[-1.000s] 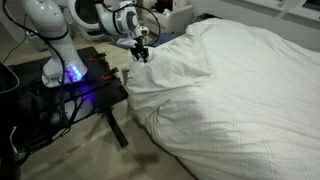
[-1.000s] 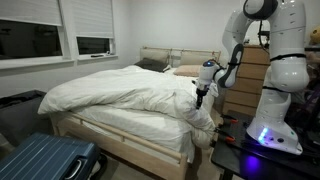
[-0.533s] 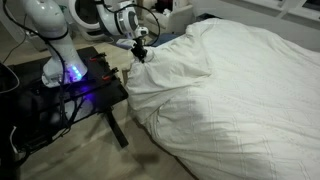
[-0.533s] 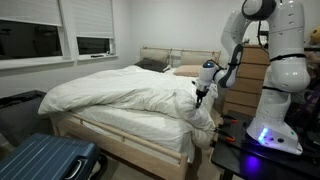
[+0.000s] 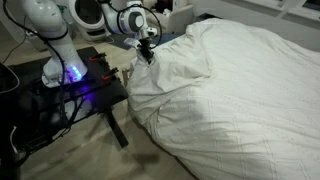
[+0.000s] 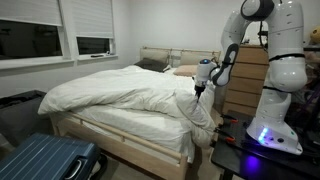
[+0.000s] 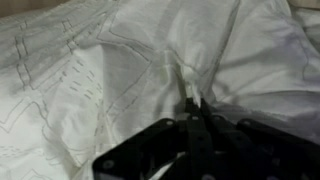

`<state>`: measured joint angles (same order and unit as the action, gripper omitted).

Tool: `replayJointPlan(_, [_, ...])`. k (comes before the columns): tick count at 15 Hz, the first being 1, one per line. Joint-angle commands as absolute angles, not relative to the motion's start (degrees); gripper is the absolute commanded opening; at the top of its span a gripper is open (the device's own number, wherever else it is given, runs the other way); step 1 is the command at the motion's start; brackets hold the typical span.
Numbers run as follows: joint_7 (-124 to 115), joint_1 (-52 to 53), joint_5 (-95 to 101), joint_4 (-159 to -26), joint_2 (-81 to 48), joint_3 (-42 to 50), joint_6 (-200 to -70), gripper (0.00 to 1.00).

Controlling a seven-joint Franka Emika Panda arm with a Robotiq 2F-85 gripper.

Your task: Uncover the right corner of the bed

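**Task status.** The uncovering is at its first stage. The gripper [image 5: 146, 55] is at the near edge of the duvet [image 5: 230, 90], above the right corner of the bed [image 6: 196, 128]. In the wrist view the fingers [image 7: 196, 122] stand narrow, pinched together on a raised fold of the white fabric, so the grasp appears to be made. A peak of fabric rises under the gripper in both exterior views. The corner itself is not yet exposed: the duvet drapes over it, though the post and mattress edge show below the fabric. What is left, by judgement, is to carry the pinched fold up and back across the bed [image 6: 110, 95] until the corner is bare, and then to release.

**Location.** The corner lies just beside the black worktop [image 5: 100, 82] of the robot, at the end of the bed opposite the headboard [image 6: 165, 53].

**Orientation.** The long axis of the bed runs from the headboard to the light wooden frame rail [image 6: 120, 140]. The corner points outward toward the robot base, and the duvet edge hangs down over it. The fold should therefore travel toward the headboard, away from the robot.
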<state>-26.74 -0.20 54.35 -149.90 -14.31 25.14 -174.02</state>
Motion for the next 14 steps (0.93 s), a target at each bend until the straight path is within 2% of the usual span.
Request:
replayJointPlan(1, [-18.6,-4.7,42.4,-146.3,-8.4,20.9,-166.2,0.01])
replayJointPlan(6, [-17.5,-4.9,36.2,-134.5,-5.0,19.3,-154.9,0.01])
replayJointPlan(14, [-20.5,-6.1,34.2,-110.4,-10.2,16.1,-141.5,0.01])
